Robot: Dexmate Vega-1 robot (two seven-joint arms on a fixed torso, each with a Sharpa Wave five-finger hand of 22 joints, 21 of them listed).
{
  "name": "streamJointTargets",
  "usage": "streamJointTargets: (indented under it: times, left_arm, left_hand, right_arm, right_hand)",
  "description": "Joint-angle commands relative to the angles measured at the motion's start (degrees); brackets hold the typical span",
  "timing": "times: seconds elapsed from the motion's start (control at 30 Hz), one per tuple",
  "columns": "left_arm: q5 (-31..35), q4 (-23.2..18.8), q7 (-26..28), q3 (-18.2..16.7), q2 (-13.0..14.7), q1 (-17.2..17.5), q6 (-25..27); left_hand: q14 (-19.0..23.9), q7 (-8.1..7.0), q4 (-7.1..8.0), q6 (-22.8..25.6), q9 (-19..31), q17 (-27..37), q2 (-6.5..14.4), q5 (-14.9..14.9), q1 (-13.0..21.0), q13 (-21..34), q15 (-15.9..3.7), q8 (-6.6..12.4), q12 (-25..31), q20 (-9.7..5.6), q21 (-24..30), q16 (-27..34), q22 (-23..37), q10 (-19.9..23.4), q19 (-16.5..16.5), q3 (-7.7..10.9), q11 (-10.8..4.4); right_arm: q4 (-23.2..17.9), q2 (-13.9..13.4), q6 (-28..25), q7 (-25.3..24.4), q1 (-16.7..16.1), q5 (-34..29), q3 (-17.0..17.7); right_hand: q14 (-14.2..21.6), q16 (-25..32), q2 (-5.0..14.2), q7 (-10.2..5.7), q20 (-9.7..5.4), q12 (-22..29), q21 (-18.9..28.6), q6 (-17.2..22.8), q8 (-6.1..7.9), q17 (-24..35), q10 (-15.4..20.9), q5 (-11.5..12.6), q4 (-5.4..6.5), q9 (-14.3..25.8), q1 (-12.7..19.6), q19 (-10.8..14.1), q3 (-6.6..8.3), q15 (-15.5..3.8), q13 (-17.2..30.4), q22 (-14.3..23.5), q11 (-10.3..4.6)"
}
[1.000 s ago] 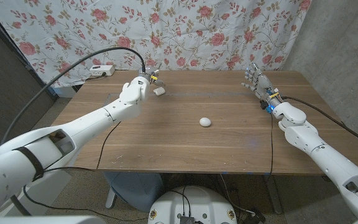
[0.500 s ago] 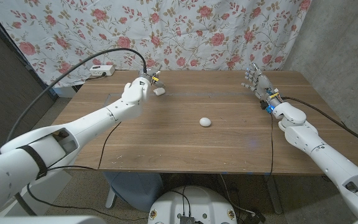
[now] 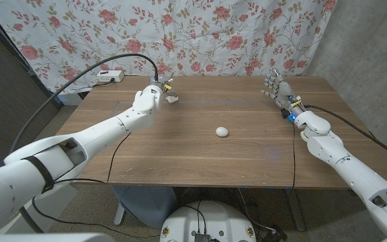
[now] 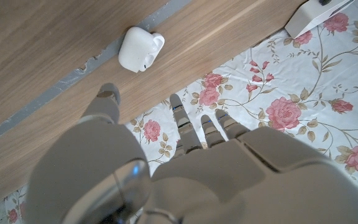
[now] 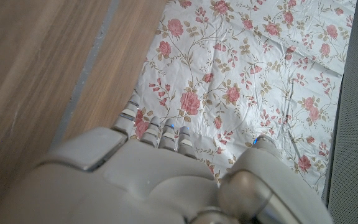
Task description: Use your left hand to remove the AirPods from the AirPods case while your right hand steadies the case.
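A small white AirPods case [image 3: 172, 99] lies near the table's far edge, left of centre. In the left wrist view the case [image 4: 138, 48] shows its lid slightly ajar. My left hand [image 3: 149, 96] hovers just left of the case, apart from it. In the wrist view that left hand [image 4: 185, 168] has its fingers stretched out and holds nothing. My right hand [image 3: 277, 87] stands far off at the back right, fingers spread and upright, also empty; its palm side shows in the right wrist view. A small white rounded object [image 3: 222, 132] lies at the table's middle.
A white power strip [image 3: 108, 76] sits beyond the table's far left corner, also seen in the left wrist view [image 4: 319, 15]. A black cable [image 3: 113, 59] arches over my left arm. A flowered curtain [image 3: 200, 33] hangs right behind the wooden table [image 3: 200, 161].
My left hand has sunk slightly beside the case. The case, the white rounded object and my right hand have not moved.
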Motion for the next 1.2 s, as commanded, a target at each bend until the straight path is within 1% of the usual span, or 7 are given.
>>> streamJointTargets:
  times: [0.03, 0.27, 0.3, 0.57, 0.83, 0.93, 1.2]
  left_arm:
    - [1.0, 2.0, 0.19, 1.44, -0.77, -0.66, 0.54]
    - [1.45, 2.31, 0.14, 2.15, -0.75, -0.68, 0.58]
    - [0.82, 2.31, -0.32, 1.87, -0.74, -0.72, 0.28]
    - [2.36, 4.41, 0.42, 3.06, -2.75, -1.2, 2.95]
    - [1.79, 5.05, 1.24, 3.45, -2.63, -1.26, 1.97]
    - [2.97, 5.32, 2.32, 4.09, -3.36, -0.98, 3.86]
    - [2.68, 5.5, 2.83, 4.24, -3.46, -0.97, 4.01]
  left_hand:
    - [0.28, -0.21, -0.35, -3.68, 0.06, 0.16, 0.49, 0.16, 0.48, 0.17, -0.41, 0.15, 0.07, 0.21, 0.1, -0.02, 0.07, 0.51, 0.44, 0.19, -0.23]
    - [0.33, -0.22, -0.5, -3.4, 0.07, 0.16, 0.79, 0.2, 0.95, 0.31, -0.49, 0.23, 0.05, 0.17, 0.13, -0.04, 0.06, 0.75, 0.61, 0.33, -0.62]
    - [0.34, -0.19, -0.51, -3.38, 0.07, 0.16, 0.83, 0.2, 1.0, 0.32, -0.51, 0.23, 0.06, 0.19, 0.13, -0.04, 0.06, 0.81, 0.62, 0.33, -0.45]
    - [0.48, -0.36, -0.53, -3.13, 0.07, 0.15, 1.03, 0.18, 1.22, 0.44, -0.56, 0.29, -0.01, 0.29, 0.11, -0.02, 0.06, 0.88, 0.68, 0.35, -0.56]
    - [1.22, -0.28, -0.49, -2.8, 0.08, 0.15, 1.21, 0.17, 1.33, 0.6, -0.82, 0.35, 0.09, 0.2, 0.15, 0.22, 0.07, 1.36, 0.87, 0.31, -0.67]
    - [1.23, -0.28, -0.48, -2.45, 0.08, 0.15, 1.25, 0.16, 1.36, 0.65, -0.85, 0.46, 0.09, 0.19, 0.16, 0.19, 0.07, 1.44, 0.93, 0.28, -0.71]
    - [1.73, -0.52, -0.44, -1.64, 0.06, 0.15, 1.15, 0.1, 1.3, 0.83, -0.99, 0.62, 0.17, 0.14, 0.21, 0.28, 0.06, 1.96, 1.23, 0.06, -0.84]
  right_arm:
    - [0.14, 0.18, 0.04, -0.17, 0.15, -0.43, -0.38]
    - [0.48, 0.33, -0.39, -0.27, 0.05, -0.1, -0.35]
    - [0.46, 0.31, -0.31, -0.26, -0.03, -0.07, -0.31]
    - [0.39, 0.3, -0.13, -0.43, -0.34, 0.02, -0.15]
    - [-0.11, 0.19, -0.05, -0.54, -0.66, 0.27, 0.11]
    - [-0.22, 0.13, -0.21, -0.43, -0.76, 0.51, 0.21]
    - [-0.9, -0.36, -0.48, -0.9, -0.96, -0.07, 0.08]
  right_hand:
    - [-0.54, 0.56, 0.53, -0.15, 0.1, 0.29, -0.02, -0.28, 0.38, 0.13, -0.06, -0.09, -0.21, 0.27, 0.01, -0.41, 0.04, 0.07, 0.04, 0.11, 0.32]
    - [-0.57, 0.59, 0.54, -0.13, 0.1, 0.24, -0.06, -0.27, 0.38, 0.07, -0.21, -0.12, -0.26, 0.27, -0.04, -0.44, 0.01, 0.05, 0.04, 0.11, 0.13]
    - [-0.59, 0.61, 0.57, -0.14, 0.05, 0.33, -0.09, -0.28, 0.37, 0.01, -0.01, -0.14, -0.29, 0.27, -0.07, -0.46, -0.01, 0.05, 0.04, 0.11, 0.87]
    - [-0.6, 0.63, 0.62, -0.13, 0.06, 0.29, -0.08, -0.28, 0.37, -0.06, -0.15, -0.15, -0.35, 0.27, -0.07, -0.37, -0.02, 0.07, 0.04, 0.11, 0.5]
    - [-0.62, 0.66, 0.62, -0.14, 0.07, 0.3, -0.09, -0.28, 0.37, -0.11, -0.13, -0.17, -0.38, 0.27, -0.13, -0.33, -0.06, 0.06, 0.04, 0.11, 0.5]
    - [-0.63, 0.66, 0.63, -0.14, 0.06, 0.3, -0.08, -0.27, 0.37, -0.13, -0.14, -0.18, -0.39, 0.27, -0.15, -0.3, -0.07, 0.09, 0.04, 0.11, 0.53]
    - [-0.62, 0.7, 0.64, -0.16, 0.06, 0.33, -0.09, -0.23, 0.39, -0.17, -0.09, -0.19, -0.4, 0.27, -0.23, -0.26, -0.11, 0.11, 0.04, 0.11, 0.6]
